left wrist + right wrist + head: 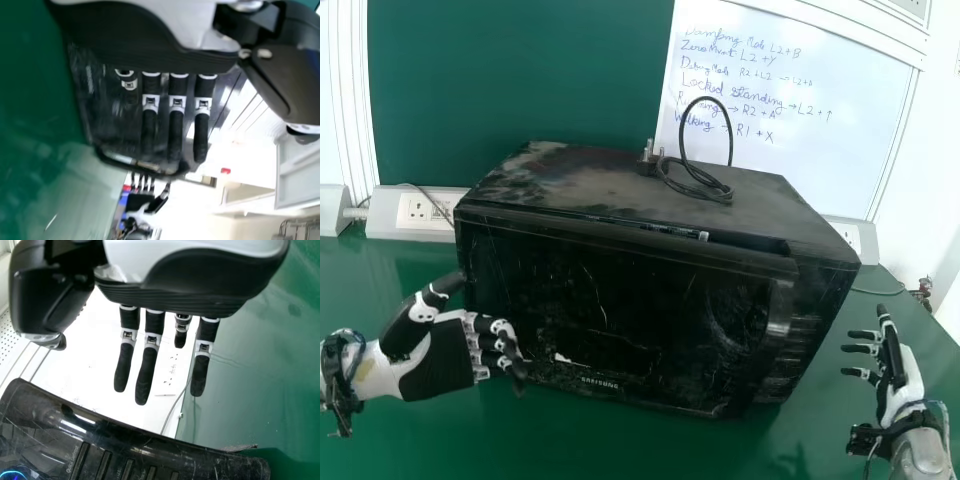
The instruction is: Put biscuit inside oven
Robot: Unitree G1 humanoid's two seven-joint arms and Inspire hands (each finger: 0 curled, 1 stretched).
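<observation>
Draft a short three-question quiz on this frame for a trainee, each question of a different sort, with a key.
1. True or false: the looped black cable and its plug lie on top of the oven.
2. The right hand is: A) curled round the cable; B) open and holding nothing; C) pinching the plug.
3. Fill in the blank: of the boards behind the oven, the whiteboard with handwriting is on the robot's ____ side.

Key: 1 true; 2 B; 3 right.
</observation>
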